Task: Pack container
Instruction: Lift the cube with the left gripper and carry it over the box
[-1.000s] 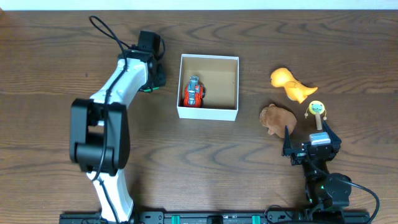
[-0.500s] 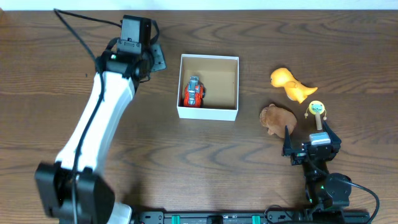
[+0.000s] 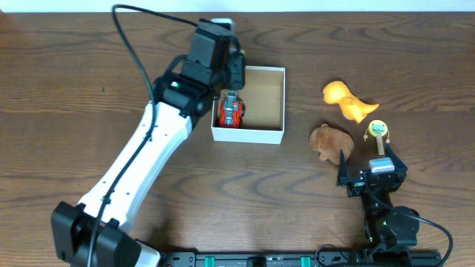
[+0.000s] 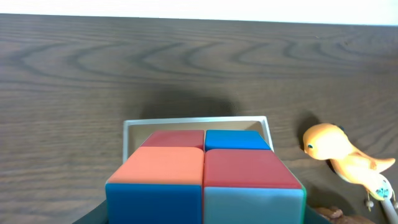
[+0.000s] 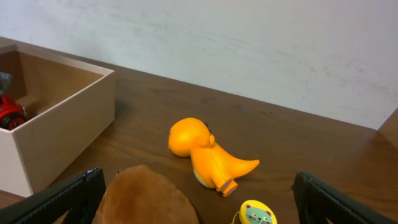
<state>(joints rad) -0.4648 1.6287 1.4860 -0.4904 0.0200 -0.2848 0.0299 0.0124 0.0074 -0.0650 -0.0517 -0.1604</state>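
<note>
The container (image 3: pixel 274 136), a white box with a tan inside, sits mid-table and holds a red toy car (image 3: pixel 231 110). My left gripper (image 3: pixel 225 68) hangs over its back left corner, shut on a multicoloured cube (image 4: pixel 204 180). The cube fills the bottom of the left wrist view, high above the container's rim (image 4: pixel 196 122); from overhead the wrist hides it. My right gripper (image 3: pixel 371 175) is open and empty, close in front of a brown plush toy (image 3: pixel 331 140). The right wrist view shows its fingers (image 5: pixel 202 208) spread either side of the plush (image 5: pixel 146 199).
An orange dinosaur (image 3: pixel 347 101) lies right of the container, also seen in the wrist views (image 4: pixel 345 158) (image 5: pixel 208 155). A small yellow cat-faced toy (image 3: pixel 378 130) (image 5: pixel 258 214) lies by the right gripper. The container's wall (image 5: pixel 62 134) and car (image 5: pixel 9 111) show at the left.
My left arm has swung right, from the table left of the container to over its back left corner, carrying the cube. The right arm has not moved.
</note>
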